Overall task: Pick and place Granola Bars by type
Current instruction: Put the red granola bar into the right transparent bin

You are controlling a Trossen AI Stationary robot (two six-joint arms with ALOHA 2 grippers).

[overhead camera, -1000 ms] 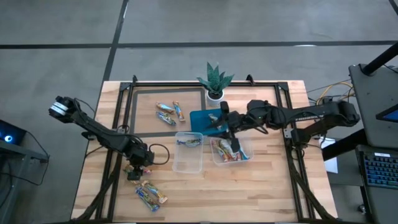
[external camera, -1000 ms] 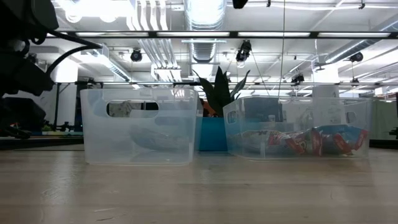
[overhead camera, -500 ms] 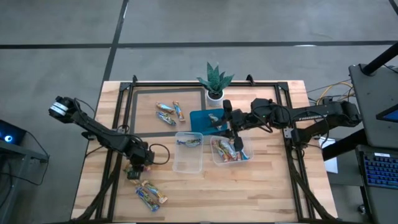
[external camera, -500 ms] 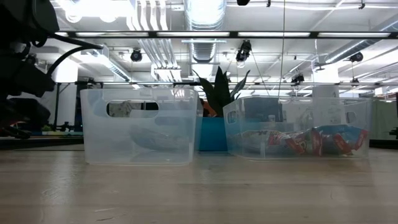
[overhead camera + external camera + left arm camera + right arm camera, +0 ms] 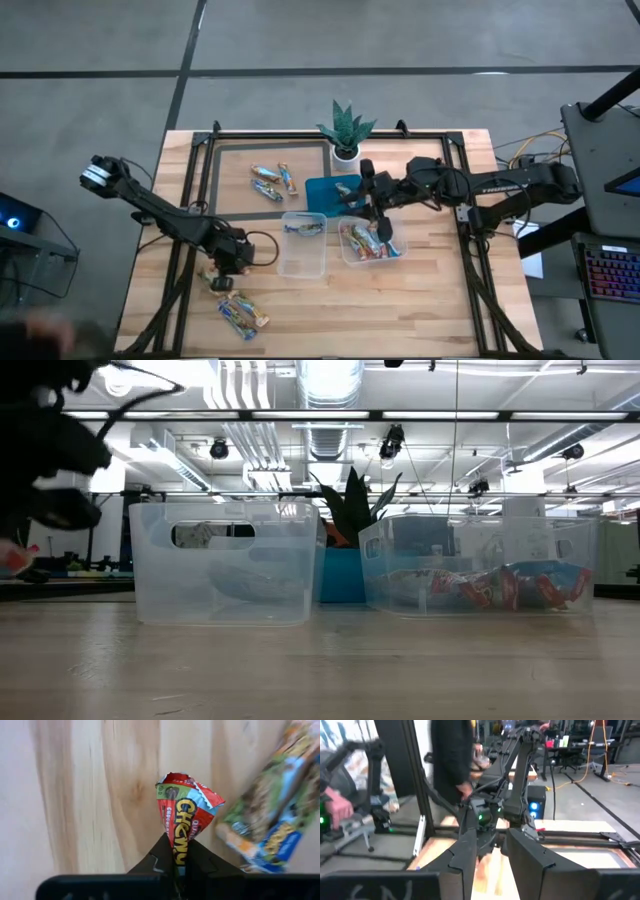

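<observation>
Your left tool [image 5: 175, 862] has just snapped shut on a red bar [image 5: 182, 817], lifting it off the worktop [image 5: 400, 300] near the front-left pile. Your right tool [image 5: 490, 847], fingers parted and seemingly empty, hovers over the right tub [image 5: 396, 257].

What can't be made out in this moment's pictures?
- Left tub's contents, low view: blurred behind its cloudy wall.
- Red bar's lower end, left wrist view: hidden between the left gripper's shut fingers.
- Wrapper print on the loose bars, high view: too small.
- Left gripper, low view: dark blur cut by the edge.
</observation>
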